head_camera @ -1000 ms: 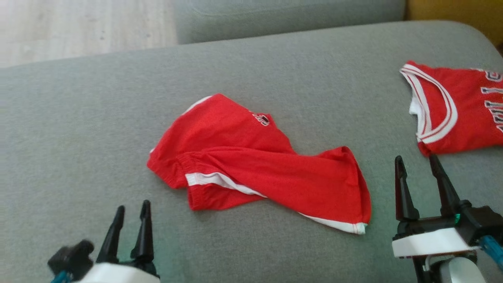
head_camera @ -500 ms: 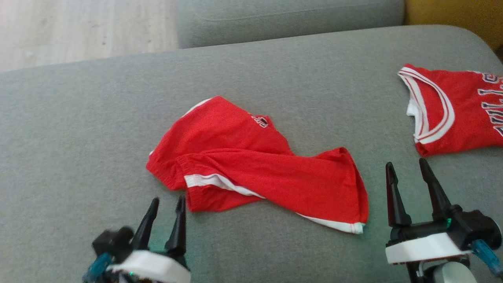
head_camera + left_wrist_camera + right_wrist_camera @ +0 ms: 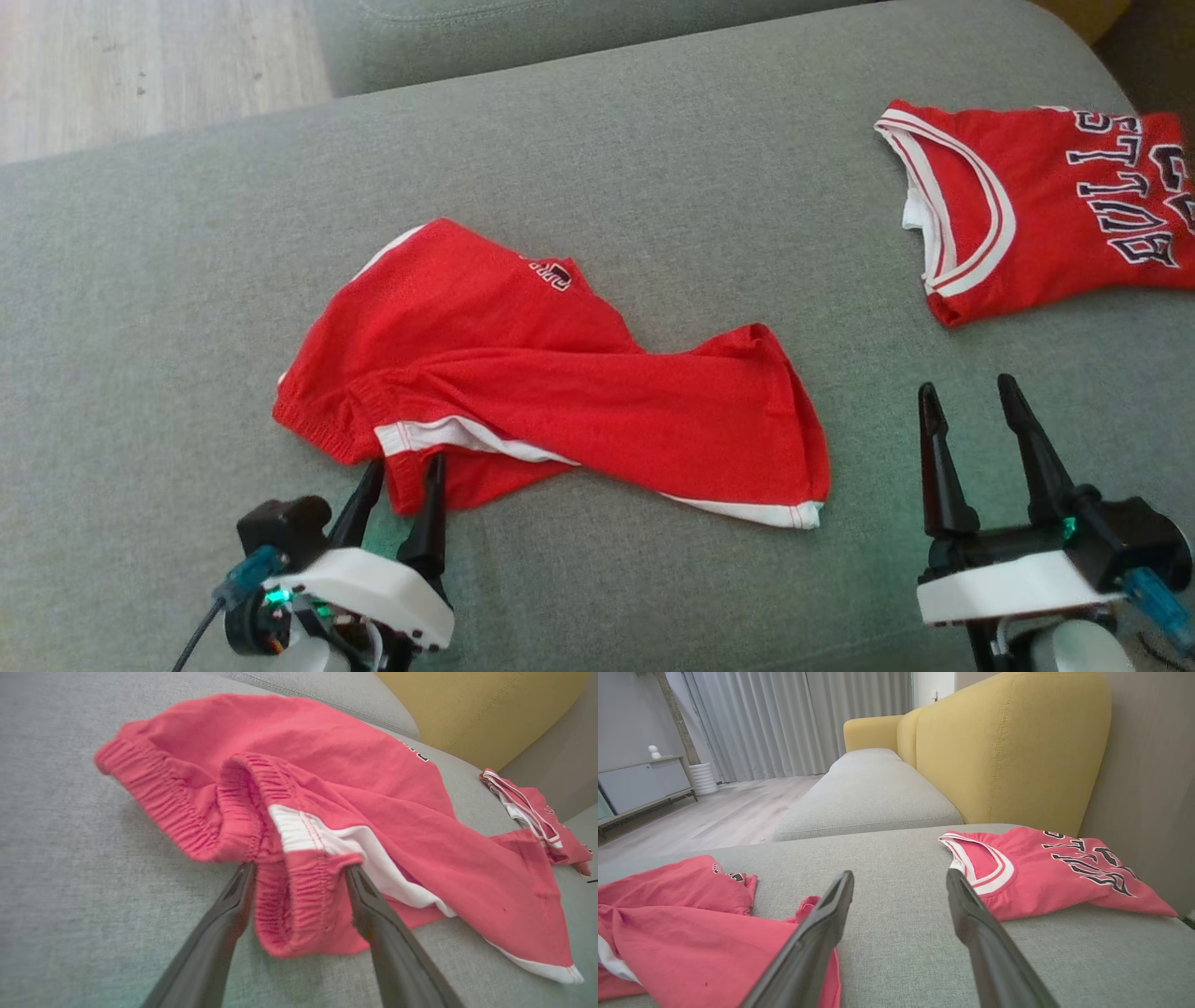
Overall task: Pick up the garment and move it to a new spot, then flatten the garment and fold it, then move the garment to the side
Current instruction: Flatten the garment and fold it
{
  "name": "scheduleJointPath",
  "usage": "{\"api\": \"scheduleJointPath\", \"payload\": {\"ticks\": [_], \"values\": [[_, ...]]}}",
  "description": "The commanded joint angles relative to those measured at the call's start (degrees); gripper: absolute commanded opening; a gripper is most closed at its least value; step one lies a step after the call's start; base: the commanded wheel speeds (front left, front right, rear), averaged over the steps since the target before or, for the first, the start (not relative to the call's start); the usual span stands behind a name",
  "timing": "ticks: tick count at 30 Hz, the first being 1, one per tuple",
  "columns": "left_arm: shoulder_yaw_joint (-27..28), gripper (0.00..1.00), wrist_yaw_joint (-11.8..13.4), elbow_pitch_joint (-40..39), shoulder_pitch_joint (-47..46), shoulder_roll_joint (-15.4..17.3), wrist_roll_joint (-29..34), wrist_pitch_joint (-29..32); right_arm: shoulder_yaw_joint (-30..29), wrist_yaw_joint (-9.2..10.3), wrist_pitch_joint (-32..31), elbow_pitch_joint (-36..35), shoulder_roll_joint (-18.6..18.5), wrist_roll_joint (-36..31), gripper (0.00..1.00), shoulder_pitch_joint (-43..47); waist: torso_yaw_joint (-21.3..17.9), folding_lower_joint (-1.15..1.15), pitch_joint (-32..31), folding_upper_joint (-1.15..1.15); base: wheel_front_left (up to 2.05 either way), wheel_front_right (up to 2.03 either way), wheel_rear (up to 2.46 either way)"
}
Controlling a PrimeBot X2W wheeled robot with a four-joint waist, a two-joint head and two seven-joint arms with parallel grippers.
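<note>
Left wrist view, left gripper (image 3: 299, 868) spread, astride red shorts (image 3: 336, 760)

L gripper (image 3: 407, 462) sits low near the front edge of the seat cushion (image 3: 653, 579), left of centre, jaws spread wide. Its dark fingers (image 3: 429, 523) point away from the robot, tilted slightly rt. A corner of the red shorts (image 3: 560, 411) waistband lies between them, not pinched. White wrist shell (image 3: 364, 583) behind, green light on. R gripper (image 3: 966, 384) is near the front edge toward the rt end, also wide open. Fingers lean a bit left, nothing between them. White wrist block (image 3: 1013, 579) sits roughly level.
</note>
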State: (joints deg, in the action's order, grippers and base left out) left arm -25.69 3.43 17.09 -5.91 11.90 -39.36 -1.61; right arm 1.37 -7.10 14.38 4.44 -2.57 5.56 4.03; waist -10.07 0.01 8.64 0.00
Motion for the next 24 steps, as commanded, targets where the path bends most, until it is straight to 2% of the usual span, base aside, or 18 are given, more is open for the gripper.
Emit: {"api": "scheduleJointPath", "payload": {"ticks": [1,9,14,15,19,20,21,22,23,24], "values": [[2.26,1.0,-0.28,-1.64,-2.49,0.79,-0.09,-0.78,1.05,-0.39,0.62,-1.88,-0.31,0.5,1.0,-2.34,-0.09,-0.01,0.18,0.0,0.0,0.0,0.0],[1.19,0.98,0.2,-3.46,-2.5,1.24,0.62,0.04,0.9,-0.39,0.62,-1.8,-0.31,0.62,1.0,-2.6,0.47,-0.01,0.48,0.0,0.0,0.0,0.0],[0.08,0.76,0.88,-6.18,-2.14,1.46,0.97,1.85,1.1,-0.39,0.62,-1.78,-0.31,0.65,1.0,-2.69,0.77,-0.01,0.74,0.0,0.0,0.0,0.0],[0.08,0.76,0.88,-6.18,-2.14,1.46,0.97,1.85,1.1,-0.39,0.62,-1.78,-0.31,0.65,1.0,-2.69,0.77,-0.01,0.74,0.0,0.0,0.0,0.0],[-0.63,0.49,1.56,-8.32,-1.74,1.89,1.07,3.7,1.27,-0.39,0.62,-1.75,-0.31,0.66,1.0,-2.79,0.77,-0.01,0.99,0.0,0.0,0.0,0.0],[-0.61,0.47,1.66,-8.85,-1.69,1.95,1.0,3.82,1.26,-0.39,0.62,-1.74,-0.31,0.67,1.0,-2.82,0.76,-0.01,1.04,0.0,0.0,0.0,0.0],[-0.68,0.35,1.77,-9.28,-1.68,2.12,1.14,3.92,1.22,-0.39,0.62,-1.73,-0.31,0.66,1.0,-2.85,0.76,-0.01,1.08,0.0,0.0,0.0,0.0],[-0.73,0.14,1.87,-9.62,-1.67,2.3,1.28,4.02,1.2,-0.39,0.62,-1.72,-0.31,0.66,1.0,-2.85,0.78,-0.01,1.11,0.0,0.0,0.0,0.0],[-0.8,0.0,1.82,-10.03,-1.7,2.48,1.37,4.02,1.18,-0.39,0.62,-1.69,-0.31,0.64,1.0,-2.83,0.82,-0.01,1.1,0.0,0.0,0.0,0.0],[-0.81,0.0,1.79,-10.45,-1.63,2.63,1.36,4.09,1.19,-0.39,0.62,-1.65,-0.31,0.62,1.0,-2.81,0.86,-0.01,1.08,0.0,0.0,0.0,0.0]]}}
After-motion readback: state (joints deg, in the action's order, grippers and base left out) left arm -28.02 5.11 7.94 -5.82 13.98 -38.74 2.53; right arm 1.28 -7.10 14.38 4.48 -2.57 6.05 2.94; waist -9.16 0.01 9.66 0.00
